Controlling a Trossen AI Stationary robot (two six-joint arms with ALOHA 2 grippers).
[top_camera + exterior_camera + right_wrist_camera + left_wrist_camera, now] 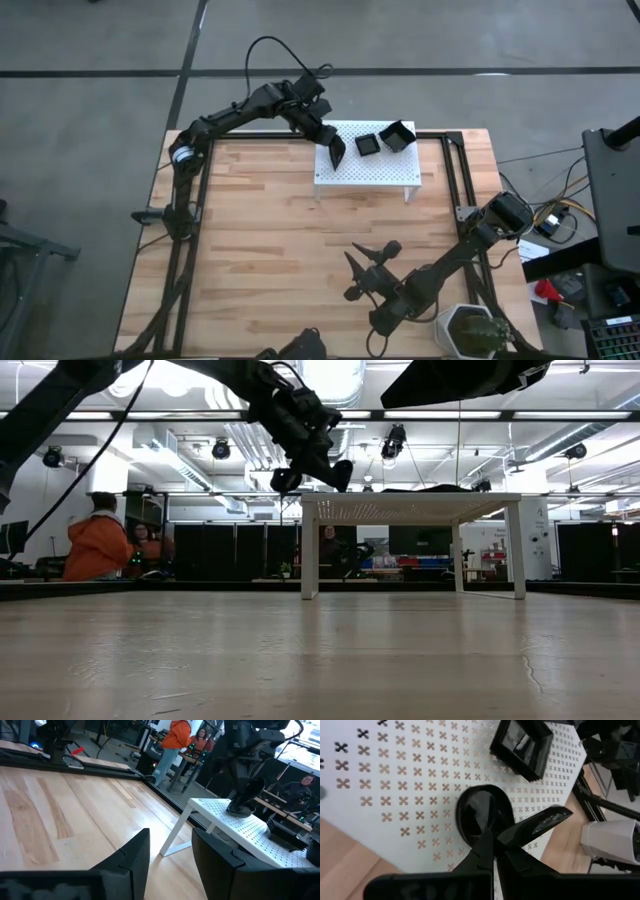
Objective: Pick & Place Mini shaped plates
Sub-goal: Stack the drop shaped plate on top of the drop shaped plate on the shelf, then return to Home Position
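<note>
A white perforated stand (365, 172) stands at the table's far side. Two square black mini plates (368, 144) (398, 136) rest on its top; the nearer one also shows in the left wrist view (522, 747). My left gripper (335, 152) is shut on a rounded black mini plate (481, 812) over the stand's left end. In the low view that gripper (318, 470) hangs just above the stand's top (410, 500). My right gripper (370, 256) stays open over the near right of the table, level, pointing at the stand, with nothing between its fingers (135, 852). My left gripper pinches the rounded plate at its rim (487, 834), at the end nearest the wrist, between its two fingers. The fingers slant down from the table's left. The plate is tilted, hollow face toward the wrist. Whether its lower end (239, 810) touches the stand I cannot tell.
A white pot with a green plant (470, 330) stands at the near right corner beside the right arm. Black frame rails (458, 180) run along the table's sides. Bare wood (270, 240) lies between the stand and the near edge. People sit beyond the table (98, 540).
</note>
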